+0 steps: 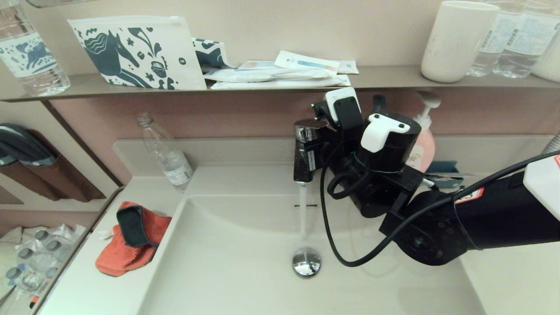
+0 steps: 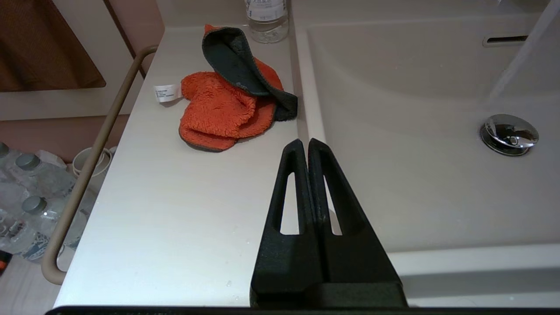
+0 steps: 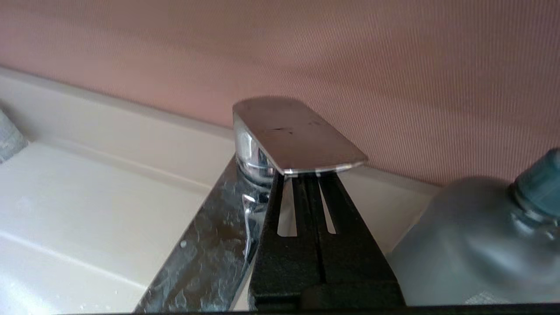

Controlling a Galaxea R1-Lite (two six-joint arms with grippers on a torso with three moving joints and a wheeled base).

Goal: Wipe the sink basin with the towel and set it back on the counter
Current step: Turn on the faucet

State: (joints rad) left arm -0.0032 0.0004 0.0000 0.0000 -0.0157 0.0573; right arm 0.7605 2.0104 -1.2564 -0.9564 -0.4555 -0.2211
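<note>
The orange-red towel (image 1: pixel 131 245) (image 2: pixel 218 113) lies crumpled on the counter (image 1: pixel 87 293) (image 2: pixel 175 210) left of the sink basin (image 1: pixel 245 245) (image 2: pixel 415 175), its dark grey side folded up. My left gripper (image 2: pixel 308 142) is shut and empty, hovering over the basin's left rim a short way from the towel; it is out of the head view. My right gripper (image 3: pixel 306 175) is shut, its tips tucked under the raised chrome tap lever (image 3: pixel 293 135). Water (image 1: pixel 302 214) runs from the tap (image 1: pixel 303 162) onto the drain stopper (image 1: pixel 306 261) (image 2: pixel 509 133).
A clear plastic bottle (image 1: pixel 168 159) stands at the counter's back left. A pink soap pump bottle (image 1: pixel 422 140) sits right of the tap, close to my right arm (image 1: pixel 385 175). A wall shelf (image 1: pixel 385 76) carries a pouch, packets and a cup. A rail (image 2: pixel 87 175) borders the counter's left edge.
</note>
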